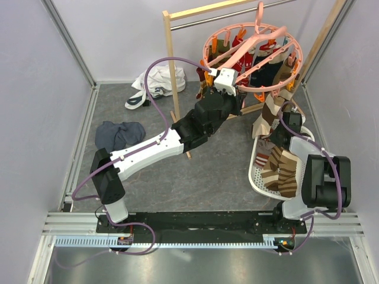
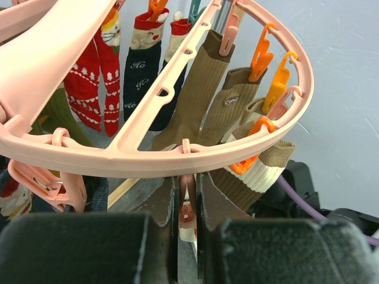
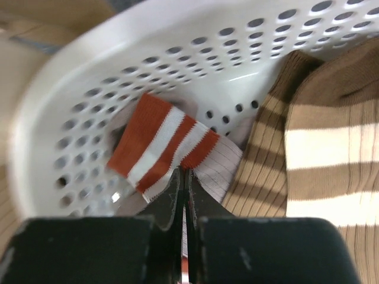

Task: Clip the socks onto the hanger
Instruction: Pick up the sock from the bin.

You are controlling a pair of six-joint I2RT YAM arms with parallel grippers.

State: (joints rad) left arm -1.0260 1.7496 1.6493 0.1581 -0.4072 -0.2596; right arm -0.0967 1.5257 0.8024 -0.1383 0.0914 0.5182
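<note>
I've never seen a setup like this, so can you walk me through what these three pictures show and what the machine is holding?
Two robot arms are bolted to a table's near edge. One camera looks down from above; two others sit on the wrists. The left gripper reaches up to a round pink hanger hung with socks and is shut on one of its clips. The right gripper reaches into a white basket and is shut on nothing, above an orange-and-white striped sock beside brown striped ones. On the floor lie a white garment and a dark cloth bundle.

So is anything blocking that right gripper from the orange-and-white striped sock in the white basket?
No. The right gripper is shut but empty, just short of the orange-and-white striped sock inside the white perforated plastic basket; nothing lies between them.
</note>
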